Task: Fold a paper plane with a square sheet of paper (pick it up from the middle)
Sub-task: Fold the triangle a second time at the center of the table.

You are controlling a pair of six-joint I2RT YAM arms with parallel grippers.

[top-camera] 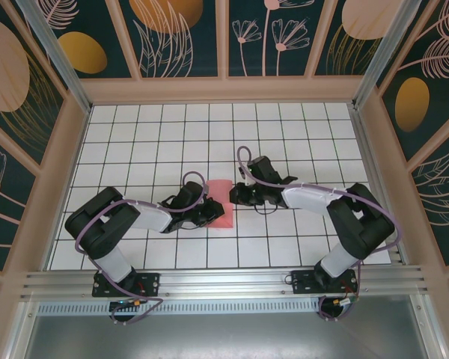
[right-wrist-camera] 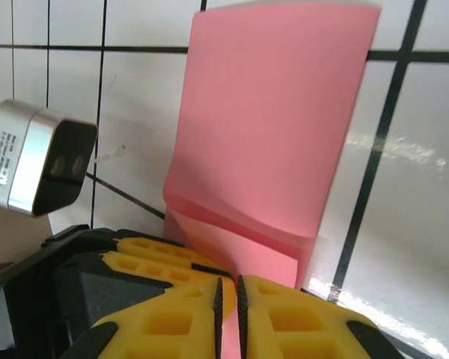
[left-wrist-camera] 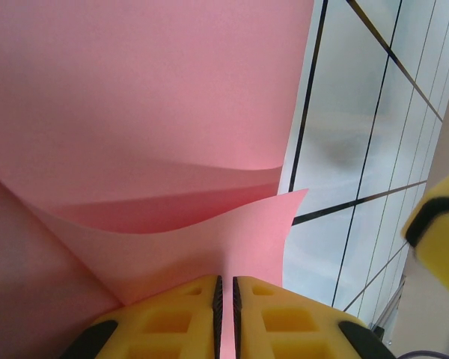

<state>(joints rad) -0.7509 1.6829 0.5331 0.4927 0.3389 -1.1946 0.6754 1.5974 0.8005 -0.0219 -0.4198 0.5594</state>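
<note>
Item: pink sheet (top-camera: 223,206), folded over; left gripper (left-wrist-camera: 226,283) and right gripper (right-wrist-camera: 230,284) each pinching it. Align edges before creasing.

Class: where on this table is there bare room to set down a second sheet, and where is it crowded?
Free: the far tile rows of the table below the back wall, and the near tiles along the metal rail. Crowded: the centre, where the left gripper and right gripper pinch the pink sheet.
</note>
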